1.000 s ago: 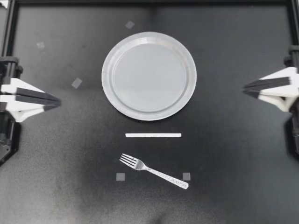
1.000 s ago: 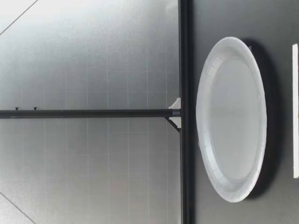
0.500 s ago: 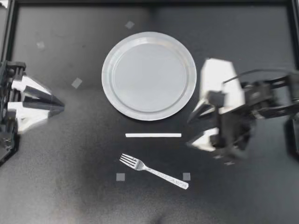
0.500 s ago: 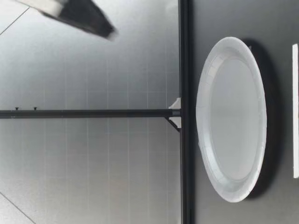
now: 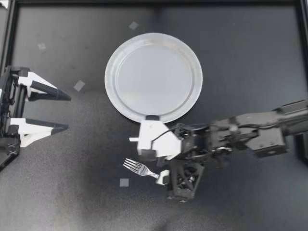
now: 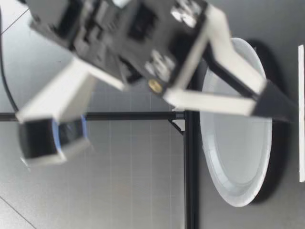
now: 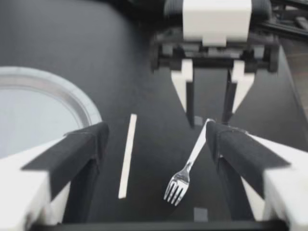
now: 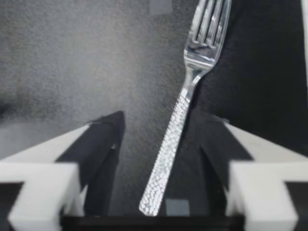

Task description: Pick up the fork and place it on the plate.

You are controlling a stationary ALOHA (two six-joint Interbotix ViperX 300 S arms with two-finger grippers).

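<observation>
**PRE-GRASP CHECK: JAWS ASTRIDE THE FORK HANDLE**

**Top view.** Locate the fork (image 5: pixel 138 167) flat on the counter (image 5: pixel 250 57), near the plate (image 5: pixel 154 77) but not on it, on the far side of the white strip (image 5: pixel 133 139) from the plate. Find the right gripper (image 5: pixel 156 167) set low over the handle, hiding most of it. Find the left gripper (image 5: pixel 66 112) stationed at the counter's edge, well apart from the fork. Read its jaws as wide open. Judge this position as chosen to leave the working area free.

**Low view.** Expect no sight of the fork here. Note one finger (image 6: pixel 228 102) of the right gripper angled down toward the counter, in front of the plate.

**Left wrist view.** Look out between the spread left jaws at the fork, tines toward this camera. Note the right gripper's fingers (image 7: pixel 188 96) standing either side of the handle's far end, placed so as to close across its narrow width.

**Right wrist view.** Confirm the handle lying between the jaws, off centre, nearer one than the other. Read these jaws as open, with no two-sided contact visible. Judge the grasp as not yet made. Centre on the handle before closing, to avoid nudging the fork sideways.
</observation>
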